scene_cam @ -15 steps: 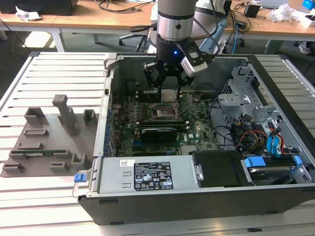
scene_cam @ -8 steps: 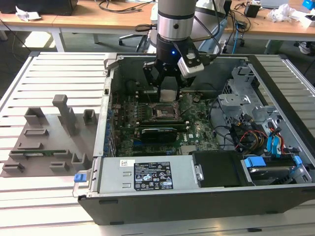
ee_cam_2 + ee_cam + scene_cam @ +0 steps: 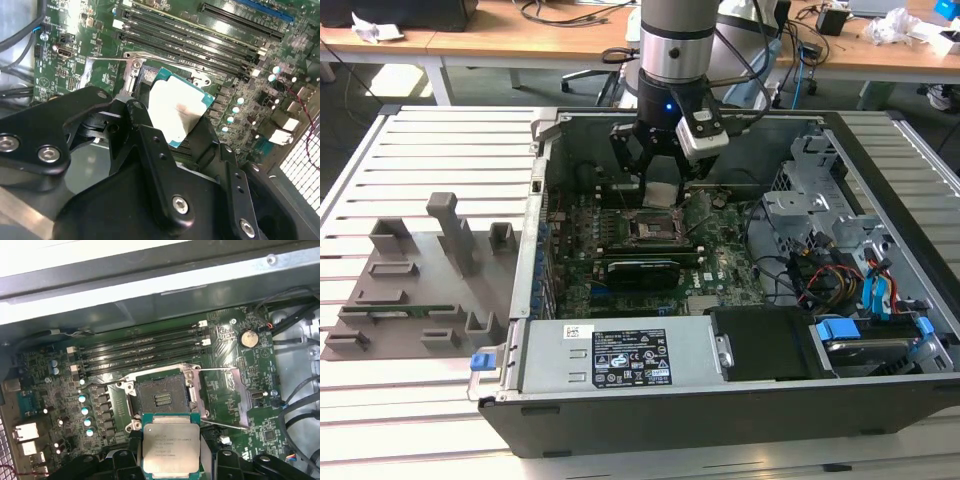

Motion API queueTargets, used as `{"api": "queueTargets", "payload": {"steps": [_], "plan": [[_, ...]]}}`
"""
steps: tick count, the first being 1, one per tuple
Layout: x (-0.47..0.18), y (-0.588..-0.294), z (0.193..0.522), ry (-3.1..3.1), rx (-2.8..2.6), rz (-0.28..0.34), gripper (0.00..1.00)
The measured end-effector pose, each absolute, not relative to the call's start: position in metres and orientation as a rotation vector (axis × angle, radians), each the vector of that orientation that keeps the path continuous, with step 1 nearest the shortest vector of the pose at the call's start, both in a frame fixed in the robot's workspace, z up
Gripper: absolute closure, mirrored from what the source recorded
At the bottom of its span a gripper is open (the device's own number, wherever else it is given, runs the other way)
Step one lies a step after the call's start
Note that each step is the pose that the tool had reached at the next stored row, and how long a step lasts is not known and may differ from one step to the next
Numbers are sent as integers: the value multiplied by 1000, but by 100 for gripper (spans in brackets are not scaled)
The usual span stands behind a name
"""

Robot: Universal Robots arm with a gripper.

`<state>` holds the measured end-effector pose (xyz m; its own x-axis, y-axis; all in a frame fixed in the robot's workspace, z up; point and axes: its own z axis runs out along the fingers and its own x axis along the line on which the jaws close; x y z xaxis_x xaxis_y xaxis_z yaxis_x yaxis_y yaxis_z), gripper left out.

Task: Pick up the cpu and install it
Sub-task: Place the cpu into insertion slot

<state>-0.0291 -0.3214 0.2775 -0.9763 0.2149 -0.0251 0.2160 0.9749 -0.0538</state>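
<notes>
The black gripper (image 3: 660,188) clenches the small flat square silvery-grey cpu (image 3: 170,447) by its edges, near the open metal-framed dark socket (image 3: 162,396), not seated (green motherboard (image 3: 225,390) inside an open computer case (image 3: 620,420)).

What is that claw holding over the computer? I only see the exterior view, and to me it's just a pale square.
Observer: That's the cpu. In the first wrist view the gripper is shut on two opposite edges of it, with the metal top facing up.
Operator: Is it plugged in yet?
Observer: No. In the first wrist view the socket is open and empty, with its dark contact field bare.
</notes>
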Motion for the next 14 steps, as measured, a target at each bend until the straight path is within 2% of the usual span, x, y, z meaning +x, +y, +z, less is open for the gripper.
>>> {"api": "queueTargets", "payload": {"steps": [14], "plan": [[-29,-321,277,3075,554,-96,45]]}}
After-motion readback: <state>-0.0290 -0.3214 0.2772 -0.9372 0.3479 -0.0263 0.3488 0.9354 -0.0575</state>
